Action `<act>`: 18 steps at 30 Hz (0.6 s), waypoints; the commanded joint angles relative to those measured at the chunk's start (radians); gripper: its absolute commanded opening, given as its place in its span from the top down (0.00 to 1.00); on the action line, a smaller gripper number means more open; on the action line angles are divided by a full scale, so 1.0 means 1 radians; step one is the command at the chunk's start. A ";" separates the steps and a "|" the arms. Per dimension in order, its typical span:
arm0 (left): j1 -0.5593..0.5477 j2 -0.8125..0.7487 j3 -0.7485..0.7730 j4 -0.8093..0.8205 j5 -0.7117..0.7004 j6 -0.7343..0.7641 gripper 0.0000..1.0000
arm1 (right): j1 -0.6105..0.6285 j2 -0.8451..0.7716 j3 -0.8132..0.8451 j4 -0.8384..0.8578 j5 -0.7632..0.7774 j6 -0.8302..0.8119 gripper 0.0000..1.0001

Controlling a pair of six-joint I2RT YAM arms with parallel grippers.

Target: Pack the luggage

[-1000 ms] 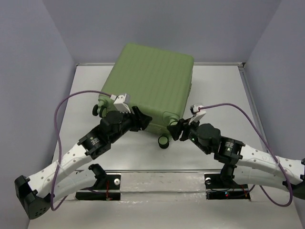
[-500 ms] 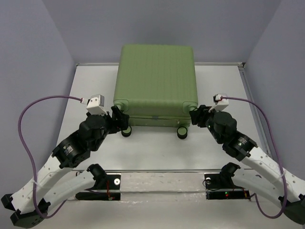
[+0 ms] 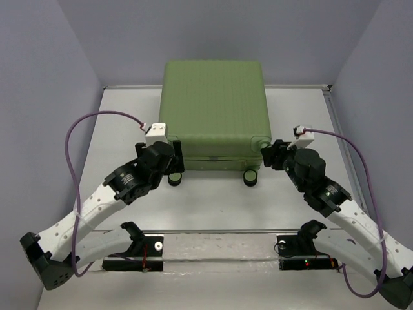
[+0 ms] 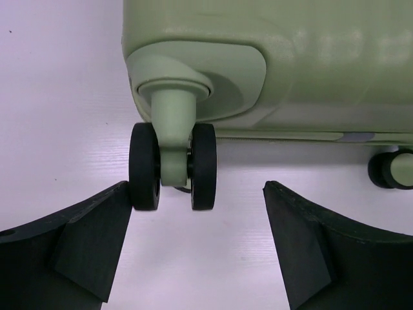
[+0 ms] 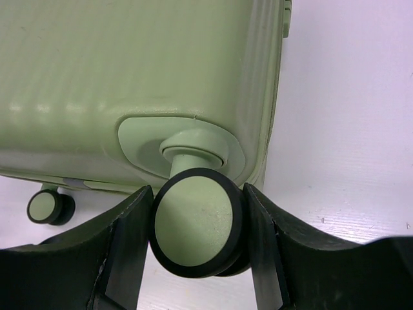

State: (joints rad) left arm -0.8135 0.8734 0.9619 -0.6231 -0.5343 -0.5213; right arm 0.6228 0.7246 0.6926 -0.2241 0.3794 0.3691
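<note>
Here the luggage [image 3: 213, 106] is seen lying flat and closed on the counter [image 3: 213, 210], directly ahead of both end effectors, with its wheeled end turned toward them. The right end effector [image 5: 197, 194] is clamped on a corner wheel [image 5: 193, 223]. The wheel is pinched between the two dark fingers [image 5: 122, 239], which are pressed against its sides, presumably so that the case can be steadied or dragged by that corner. The left end effector [image 4: 197, 190] is spread wide and nothing is held by it. The twin caster [image 4: 173, 165] is found just in front of the gap, off toward one finger, whose tip appears to touch the outer tyre. A grip there is judged not yet made.

The shell is a matte light-green hard plastic, finely ribbed, with rounded corners and moulded wheel housings. The wheels are black-rimmed discs with pale green hubs on stubby green stems. The counter is smooth and white. No lining or contents can be seen.
</note>
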 commanded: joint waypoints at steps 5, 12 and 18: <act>0.137 0.120 0.024 0.167 0.052 0.162 0.15 | -0.029 -0.059 0.033 -0.077 0.070 -0.061 0.93; 0.155 0.125 -0.032 0.192 0.164 0.176 0.66 | -0.029 -0.070 0.042 -0.095 0.099 -0.076 0.93; 0.155 0.101 -0.074 0.203 0.276 0.176 0.85 | -0.038 -0.085 0.059 -0.109 0.122 -0.055 0.93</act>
State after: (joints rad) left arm -0.6521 0.9844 0.9283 -0.4500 -0.3908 -0.3740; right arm 0.6151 0.6956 0.6926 -0.2562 0.3824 0.3557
